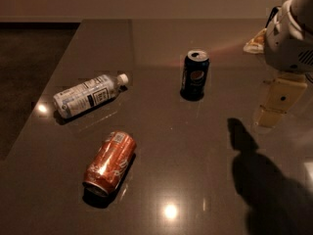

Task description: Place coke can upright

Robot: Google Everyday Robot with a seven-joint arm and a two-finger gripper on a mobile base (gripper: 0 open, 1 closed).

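**Gripper** [276, 104]: at the right edge of the view, hanging off the table surface and empty. It is open.

**Coke can** [110, 163]: the task's thing, lying on its side at the near left of the table [146, 43]. It is well apart from the gripper, to the left of it and nearer the camera. Its long axis runs on a diagonal, with one silver end toward the near left and the end with the white label patch toward the far right. To stand it up, the single arm would probably have to cross the table and grip across that axis.

**Pepsi can** [195, 75]: upright and dark blue, with its top opened. Its contents are not visible. It stands to the left of the gripper, well apart from the coke can.

**Water bottle** [90, 94]: clear plastic, on its side beyond the coke can, not touching it. Its white cap is on and points right. How full it is cannot be told.
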